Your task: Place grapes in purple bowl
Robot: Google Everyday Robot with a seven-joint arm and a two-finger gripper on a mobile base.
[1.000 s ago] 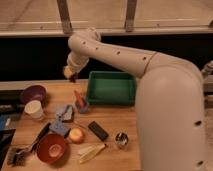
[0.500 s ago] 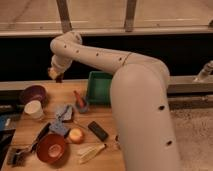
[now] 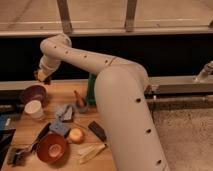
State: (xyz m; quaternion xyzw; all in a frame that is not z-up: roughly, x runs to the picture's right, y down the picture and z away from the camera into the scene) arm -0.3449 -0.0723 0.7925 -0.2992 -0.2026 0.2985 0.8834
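My gripper (image 3: 42, 76) hangs at the back left of the wooden table (image 3: 112, 159), just above and a little right of the purple bowl (image 3: 33, 93). It is shut on a small dark lump that looks like the grapes (image 3: 45, 78), though most of the bunch is hidden by the fingers. The purple bowl stands at the table's far left with nothing visible inside it. My arm arches in from the right and hides the table's right side.
A white cup (image 3: 34, 109) stands just in front of the purple bowl. A red-orange bowl (image 3: 51, 147), an orange-yellow fruit (image 3: 76, 135), a black bar (image 3: 97, 131), a blue packet (image 3: 64, 112) and a green bin (image 3: 91, 90) fill the middle.
The gripper has swung left and slightly down, from over the table's middle to just above the purple bowl, staying shut.
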